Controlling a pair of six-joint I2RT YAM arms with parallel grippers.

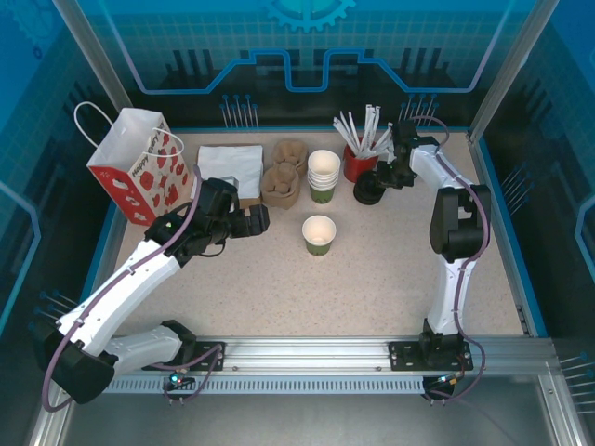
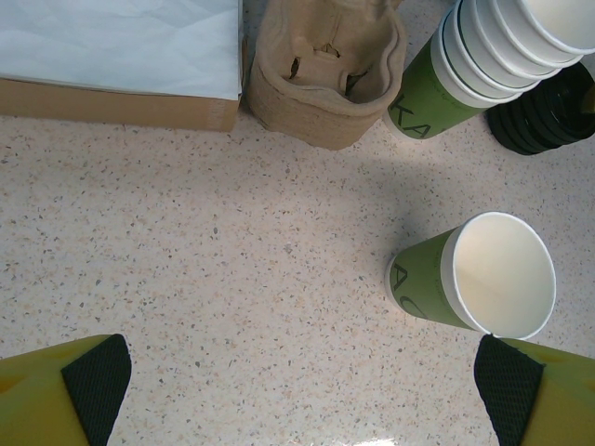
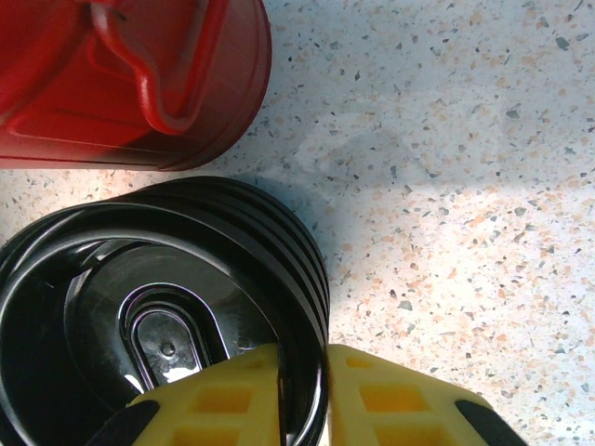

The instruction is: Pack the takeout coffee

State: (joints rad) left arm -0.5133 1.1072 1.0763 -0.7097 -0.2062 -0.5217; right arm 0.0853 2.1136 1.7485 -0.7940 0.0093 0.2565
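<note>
Right fingers (image 3: pixel 390 409) straddle black lid (image 3: pixel 167 344) rim; left fingers (image 2: pixel 56 400) spread; cup (image 1: pixel 318 234) upright, mouth up.

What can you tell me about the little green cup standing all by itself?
The little green cup is paper, olive-green outside with dark letters on its side, white inside with a rolled white rim. It has no lid and looks empty. It stands upright on the speckled table, near the middle, apart from the stack of cups. Only the table touches it.
</note>
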